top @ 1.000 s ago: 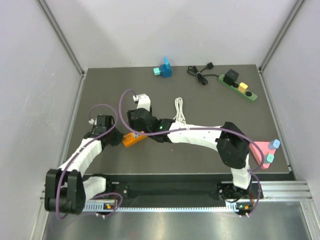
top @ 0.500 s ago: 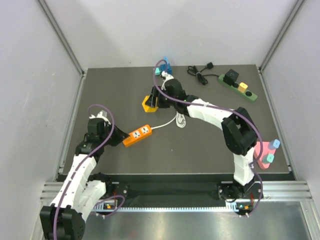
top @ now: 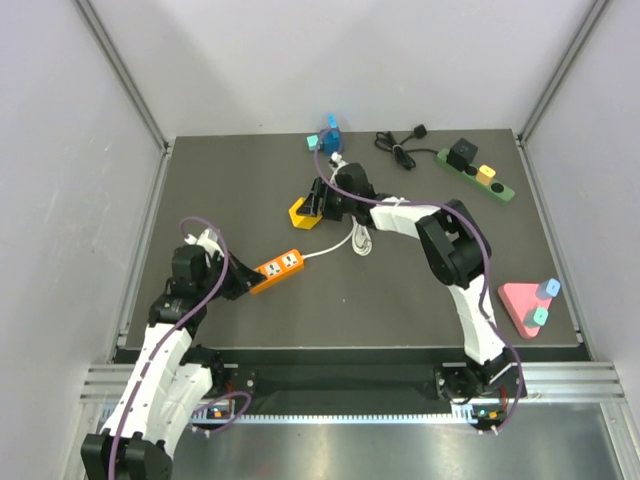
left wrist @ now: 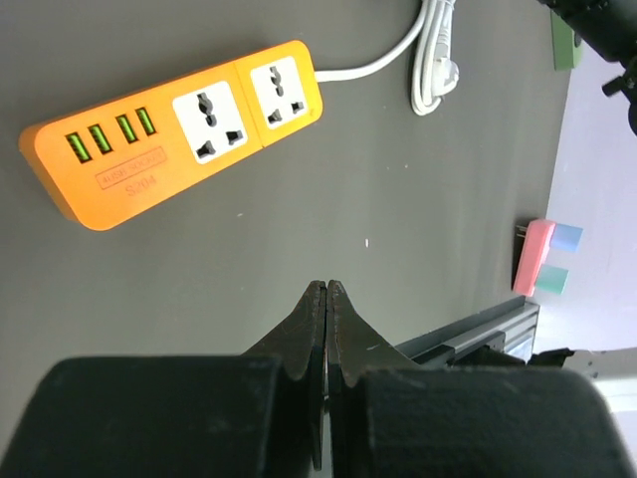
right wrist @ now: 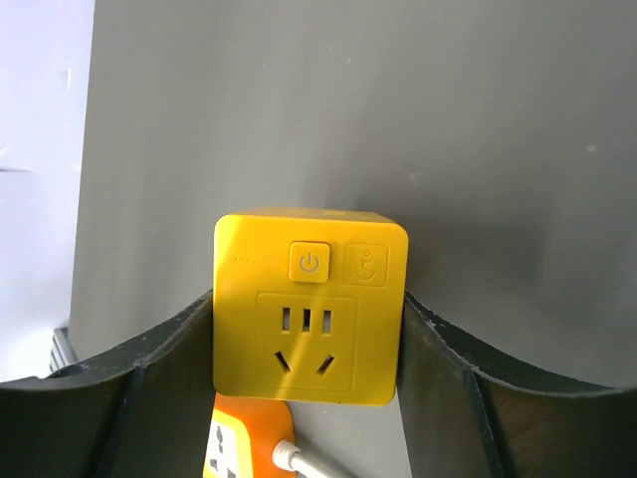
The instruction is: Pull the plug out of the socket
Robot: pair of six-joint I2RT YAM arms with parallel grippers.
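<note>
While the socket (top: 477, 175) lies diagonally, right gripper (right wrist: 307, 304) pinches yellow adapter (top: 303, 213), left gripper (left wrist: 325, 299) closed.

I see smooth, faintly glossy plastic on the yellow adapter (right wrist: 309, 304) and orange power strip (left wrist: 174, 129), plainer plastic on the green socket (top: 473, 168) at the matt dark table's (top: 400, 300) far right corner.

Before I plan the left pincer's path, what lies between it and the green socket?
In the top view: the orange power strip, the coiled white cable, then the right arm.

Green socket (top: 508, 194), black plug (top: 461, 154), far right
</note>
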